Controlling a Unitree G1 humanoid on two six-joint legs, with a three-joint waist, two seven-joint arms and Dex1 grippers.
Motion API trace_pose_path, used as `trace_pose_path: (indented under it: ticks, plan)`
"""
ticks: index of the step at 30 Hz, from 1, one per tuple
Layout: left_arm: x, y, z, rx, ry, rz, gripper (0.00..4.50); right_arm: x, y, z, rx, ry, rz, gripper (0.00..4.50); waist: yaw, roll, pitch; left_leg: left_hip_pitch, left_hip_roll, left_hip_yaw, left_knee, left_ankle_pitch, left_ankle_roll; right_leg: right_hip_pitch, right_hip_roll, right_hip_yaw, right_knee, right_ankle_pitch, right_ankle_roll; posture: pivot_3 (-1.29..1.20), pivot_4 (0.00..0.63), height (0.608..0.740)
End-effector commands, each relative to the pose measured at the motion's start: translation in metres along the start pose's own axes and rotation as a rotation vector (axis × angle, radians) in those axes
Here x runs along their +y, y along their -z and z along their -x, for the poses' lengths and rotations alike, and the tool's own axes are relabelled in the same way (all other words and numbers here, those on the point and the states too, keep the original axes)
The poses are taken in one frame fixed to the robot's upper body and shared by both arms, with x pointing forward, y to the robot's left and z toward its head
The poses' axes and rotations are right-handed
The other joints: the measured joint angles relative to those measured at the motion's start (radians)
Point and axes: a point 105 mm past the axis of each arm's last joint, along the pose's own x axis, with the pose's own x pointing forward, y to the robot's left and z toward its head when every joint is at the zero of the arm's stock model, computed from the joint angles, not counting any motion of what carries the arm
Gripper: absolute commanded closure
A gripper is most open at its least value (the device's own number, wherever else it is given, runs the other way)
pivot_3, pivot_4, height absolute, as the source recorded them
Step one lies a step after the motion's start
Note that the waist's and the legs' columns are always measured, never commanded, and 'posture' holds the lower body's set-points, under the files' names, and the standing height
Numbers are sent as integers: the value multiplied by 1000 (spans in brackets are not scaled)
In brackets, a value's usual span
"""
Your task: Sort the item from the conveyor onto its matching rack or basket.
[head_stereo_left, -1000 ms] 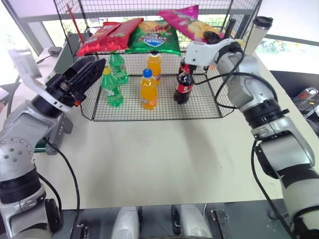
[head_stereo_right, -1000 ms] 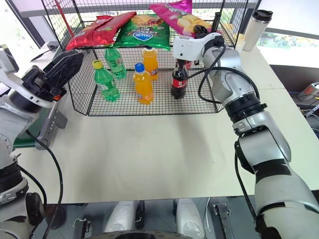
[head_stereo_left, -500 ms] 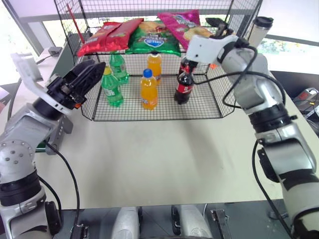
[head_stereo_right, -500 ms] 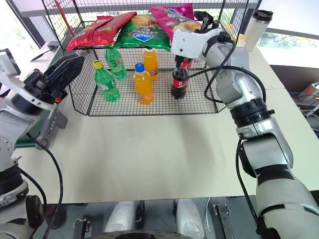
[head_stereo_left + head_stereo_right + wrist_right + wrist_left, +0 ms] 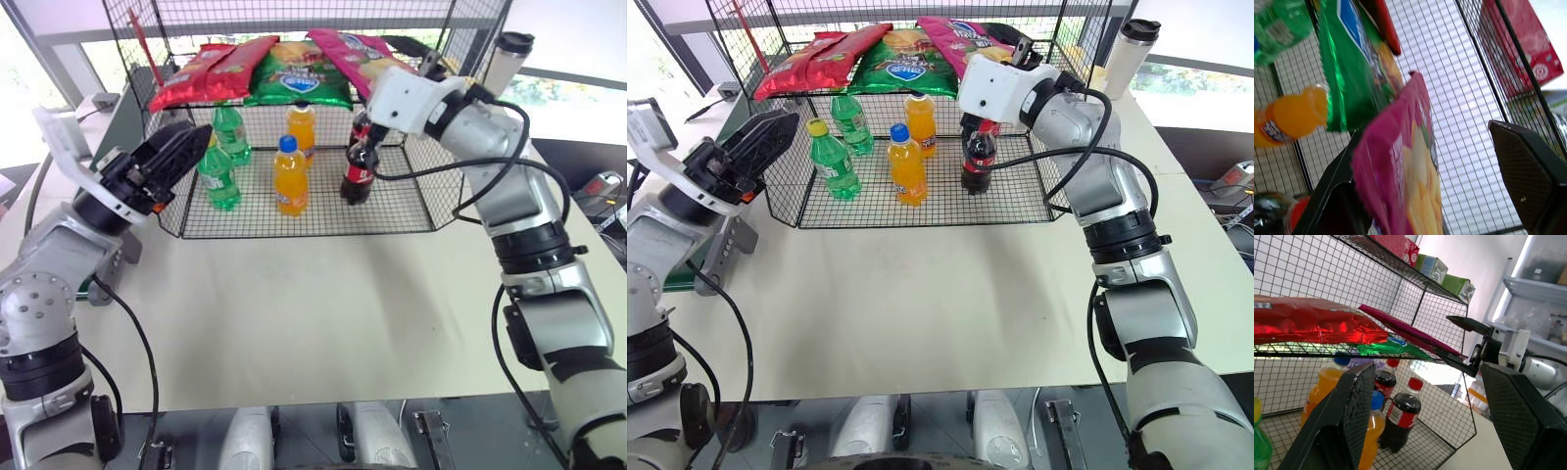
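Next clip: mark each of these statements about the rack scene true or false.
1. The pink chip bag lies on the rack's upper tier. True.
2. The right tool is clamped on the bag. False: its fingers are open.
3. A green chip bag lies between the red bags and the pink one. True.
4. The cola bottle lies on its side. False: it stands upright.
5. The left tool holds a bottle. False: it is open and empty.
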Motion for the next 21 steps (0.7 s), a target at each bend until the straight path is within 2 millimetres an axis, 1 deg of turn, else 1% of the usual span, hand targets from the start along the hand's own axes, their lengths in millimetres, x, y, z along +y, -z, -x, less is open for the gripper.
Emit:
trace_pose_path:
  ticks: [1, 6, 9, 13, 16, 19, 21]
  plan:
    - [-4, -9, 1, -30, 7, -36, 996, -15, -10, 4, -64, 50, -9, 1089, 2, 0, 0, 0, 0, 0, 0, 0, 0, 0, 0, 0, 0, 0, 0, 0, 150, 740]
    - [-3, -6, 0, -24, 5, -34, 996, -20, -2, -4, -52, 90, -43, 1089, 0, 0, 0, 0, 0, 0, 0, 0, 0, 0, 0, 0, 0, 0, 0, 0, 150, 740]
    - [-2, -5, 2, -17, -1, -36, 996, -13, -12, -1, -137, 40, -120, 1089, 0, 0, 0, 0, 0, 0, 0, 0, 0, 0, 0, 0, 0, 0, 0, 0, 150, 740]
    - [-1, -4, 3, -13, -9, -35, 996, -9, -25, 5, -229, 12, -159, 1089, -1, 0, 0, 0, 0, 0, -1, 0, 0, 0, 0, 0, 0, 0, 0, 0, 150, 740]
    - [-1, -2, 4, -9, -9, -35, 996, -6, -28, 8, -257, 0, -174, 1089, 0, 0, 0, 0, 0, 0, 0, 0, 0, 0, 0, 0, 0, 0, 0, 0, 150, 740]
    - [2, 0, 4, 6, -27, -42, 996, -6, -31, 12, -282, 5, -190, 1089, 0, 0, 0, 0, 0, 0, 0, 0, 0, 0, 0, 0, 0, 0, 0, 0, 150, 740]
    - [5, 3, 5, 37, -53, -64, 996, -14, -35, 18, -312, 39, -222, 1089, 2, 0, 0, 0, 0, 0, 0, 0, 0, 0, 0, 0, 0, 0, 0, 0, 150, 740]
